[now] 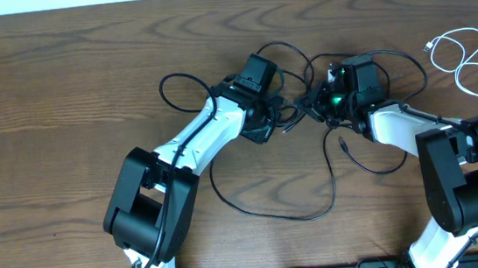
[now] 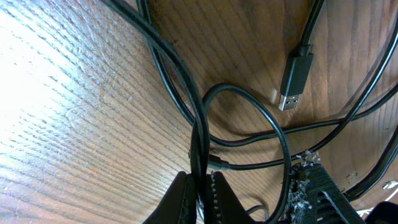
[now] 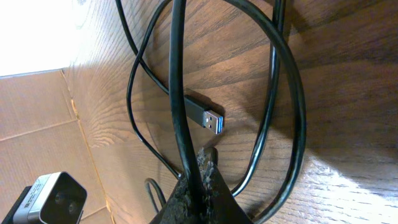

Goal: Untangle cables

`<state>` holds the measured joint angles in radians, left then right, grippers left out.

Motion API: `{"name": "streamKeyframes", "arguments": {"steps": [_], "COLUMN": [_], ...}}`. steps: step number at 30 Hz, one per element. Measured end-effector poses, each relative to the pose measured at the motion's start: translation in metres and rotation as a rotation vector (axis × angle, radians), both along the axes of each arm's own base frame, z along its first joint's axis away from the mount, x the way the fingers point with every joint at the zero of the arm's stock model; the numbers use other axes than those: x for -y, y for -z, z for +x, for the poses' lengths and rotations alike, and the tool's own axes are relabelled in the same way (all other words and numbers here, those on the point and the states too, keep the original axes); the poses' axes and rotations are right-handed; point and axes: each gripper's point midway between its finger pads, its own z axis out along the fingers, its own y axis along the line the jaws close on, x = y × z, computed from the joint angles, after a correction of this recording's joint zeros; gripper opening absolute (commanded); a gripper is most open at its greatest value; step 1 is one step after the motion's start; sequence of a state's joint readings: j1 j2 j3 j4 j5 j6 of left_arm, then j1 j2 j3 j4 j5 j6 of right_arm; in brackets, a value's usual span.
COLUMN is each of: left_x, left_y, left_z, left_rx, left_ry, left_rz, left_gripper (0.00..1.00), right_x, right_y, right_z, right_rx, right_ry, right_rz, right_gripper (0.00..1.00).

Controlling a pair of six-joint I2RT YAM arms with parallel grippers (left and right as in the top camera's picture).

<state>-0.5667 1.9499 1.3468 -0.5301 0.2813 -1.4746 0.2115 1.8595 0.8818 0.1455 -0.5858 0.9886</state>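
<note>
Wood counter (image 1: 58, 81): black cables (image 3: 176, 62) tangled, white cable (image 1: 465, 59) well apart to their right. Left gripper (image 2: 200, 186) clamped on one black strand, right gripper (image 3: 200, 165) on another. Separate slowly, stay low; USB plug (image 2: 295, 78) beside them could snag a loop.

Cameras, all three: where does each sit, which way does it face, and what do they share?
Overhead: above the table, looking straight down; shows left arm, right arm, tangled black cables, white cable lying apart.
Left wrist: on the left arm, looking past its fingers at the tabletop; left gripper pinches a black cable.
Right wrist: same on the right arm; right gripper pinches a black cable.
Shared: all show black cables on wood.
</note>
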Motion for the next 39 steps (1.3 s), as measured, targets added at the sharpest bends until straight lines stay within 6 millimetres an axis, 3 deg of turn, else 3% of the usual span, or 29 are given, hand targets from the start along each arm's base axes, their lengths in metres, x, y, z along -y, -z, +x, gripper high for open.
{"name": "streamKeyframes", "arguments": {"steps": [7,14,25,29,36,39], "left_x": [-0.001,-0.003,-0.004,-0.008,-0.02,-0.026], "left_y": [0.0,0.001,0.001,0.001,0.0,-0.001], "left_z": [0.001,0.002,0.003,0.005,0.014,0.018], "left_rx": [0.006,0.049,0.109,0.112,0.103,0.096], "left_ry": [-0.003,0.088,0.237,0.236,0.203,0.193], "left_rz": [0.009,0.036,0.067,0.069,0.053,0.031], "left_gripper": [0.07,0.07,0.07,0.07,0.07,0.07], "right_x": [0.0,0.0,-0.01,-0.016,-0.019,-0.02], "right_y": [0.0,0.0,-0.009,-0.018,-0.006,-0.003], "right_z": [0.0,-0.001,-0.007,-0.02,-0.067,-0.075], "right_rx": [0.0,-0.003,-0.006,-0.049,-0.268,-0.282], "right_ry": [-0.002,-0.003,-0.061,-0.13,-0.208,-0.23], "right_rz": [0.001,0.0,0.074,0.172,0.227,0.22], "right_gripper": [0.03,0.29,0.32,0.24,0.41,0.54]}}
